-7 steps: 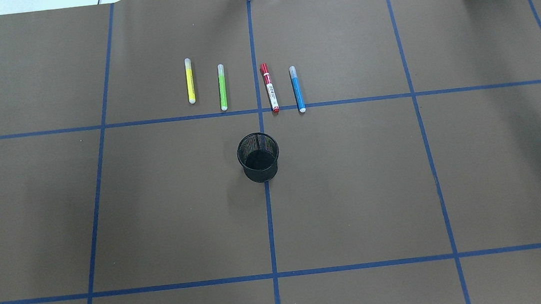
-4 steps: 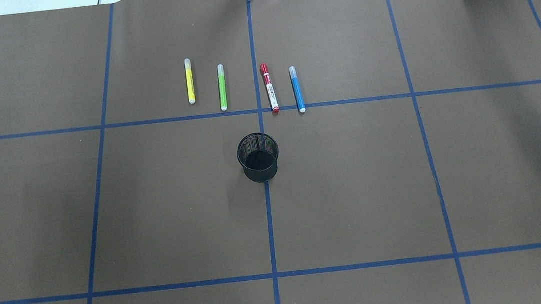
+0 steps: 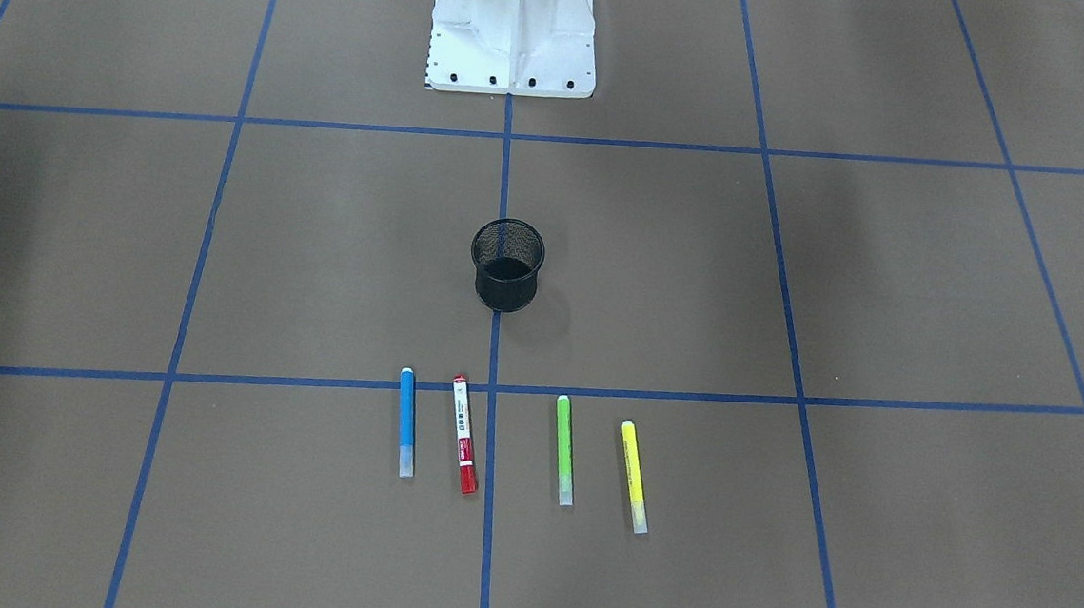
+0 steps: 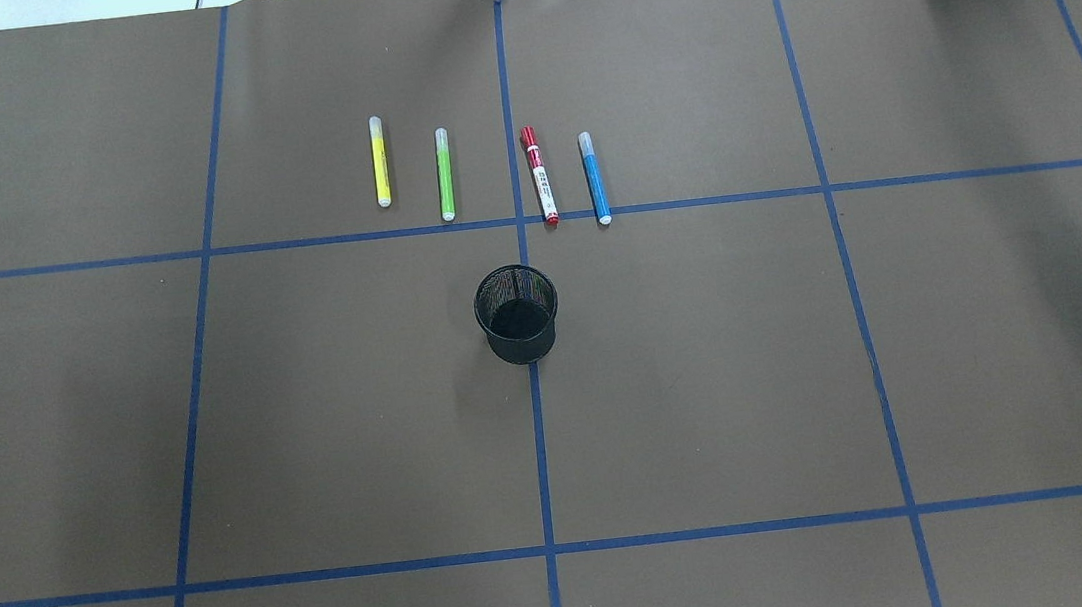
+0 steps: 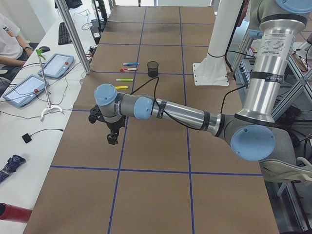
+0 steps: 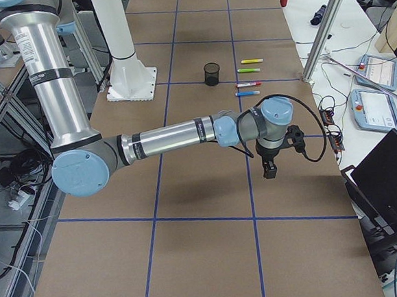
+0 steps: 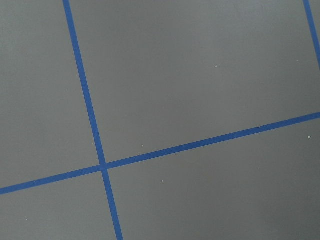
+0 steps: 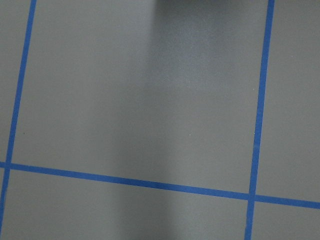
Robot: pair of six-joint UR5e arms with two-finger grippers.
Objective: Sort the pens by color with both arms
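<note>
Four pens lie side by side on the brown table beyond the black mesh cup [image 4: 517,313]: yellow [image 4: 379,162], lime green [image 4: 444,175], red-and-white [image 4: 540,175] and blue [image 4: 594,178]. The front-facing view shows them mirrored: blue [image 3: 407,420], red-and-white [image 3: 464,433], green [image 3: 564,449], yellow [image 3: 633,475]. My left gripper [image 5: 112,139] hangs over bare table far to the robot's left of the pens, and my right gripper [image 6: 270,170] hangs far to its right. Both show only in the side views, so I cannot tell whether they are open or shut. Each wrist view holds only table and blue tape.
The white base mount [image 3: 514,25] stands at the robot's edge of the table. A side bench with tablets [image 5: 60,65] and a seated person [image 5: 9,41] runs along the far edge. A laptop [image 6: 386,175] sits near the right arm.
</note>
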